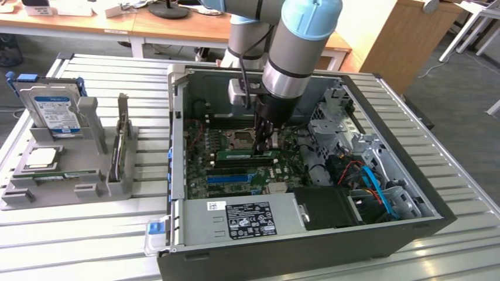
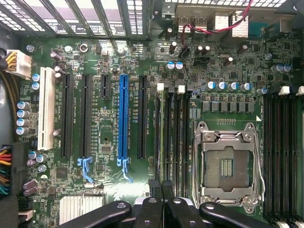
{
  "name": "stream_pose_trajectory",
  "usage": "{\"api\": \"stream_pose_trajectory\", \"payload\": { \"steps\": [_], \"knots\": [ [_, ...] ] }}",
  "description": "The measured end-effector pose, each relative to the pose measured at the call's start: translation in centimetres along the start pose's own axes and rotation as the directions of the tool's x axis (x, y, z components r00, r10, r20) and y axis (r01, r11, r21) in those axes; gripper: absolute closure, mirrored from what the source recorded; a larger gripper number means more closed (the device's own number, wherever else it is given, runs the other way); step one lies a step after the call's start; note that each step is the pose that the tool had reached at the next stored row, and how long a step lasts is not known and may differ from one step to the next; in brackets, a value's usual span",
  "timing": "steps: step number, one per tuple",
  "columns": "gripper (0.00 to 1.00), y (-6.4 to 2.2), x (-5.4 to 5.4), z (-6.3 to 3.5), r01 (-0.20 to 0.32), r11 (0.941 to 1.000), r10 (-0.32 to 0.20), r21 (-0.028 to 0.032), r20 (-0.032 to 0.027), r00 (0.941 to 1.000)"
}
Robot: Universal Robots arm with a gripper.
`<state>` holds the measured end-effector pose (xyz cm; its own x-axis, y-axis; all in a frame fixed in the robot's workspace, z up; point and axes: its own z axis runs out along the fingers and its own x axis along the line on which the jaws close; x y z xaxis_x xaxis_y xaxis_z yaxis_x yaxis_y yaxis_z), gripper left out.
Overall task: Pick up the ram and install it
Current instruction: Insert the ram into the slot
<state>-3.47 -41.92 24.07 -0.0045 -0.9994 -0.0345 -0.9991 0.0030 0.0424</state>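
The end effector point(image 1: 264, 148) is clenched on nothing above the ram point(image 1: 242, 156), which stands edge-up on the motherboard point(image 1: 205, 146).

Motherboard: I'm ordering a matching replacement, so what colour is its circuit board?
The motherboard is green; the wrist view shows it best.

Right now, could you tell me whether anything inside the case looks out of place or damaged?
Nothing looks askew or damaged. The ram lies straight along the slots under the end effector; the CPU socket stands empty.
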Motion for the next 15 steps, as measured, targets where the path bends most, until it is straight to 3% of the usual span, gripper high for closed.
{"api": "stream_pose_trajectory", "payload": {
  "steps": [15],
  "knots": [
    [0.88, 0.04, 0.0, 0.29, -0.003, 1.0, 0.003, 0.0002, 0.0004, 1.0]
  ]
}}
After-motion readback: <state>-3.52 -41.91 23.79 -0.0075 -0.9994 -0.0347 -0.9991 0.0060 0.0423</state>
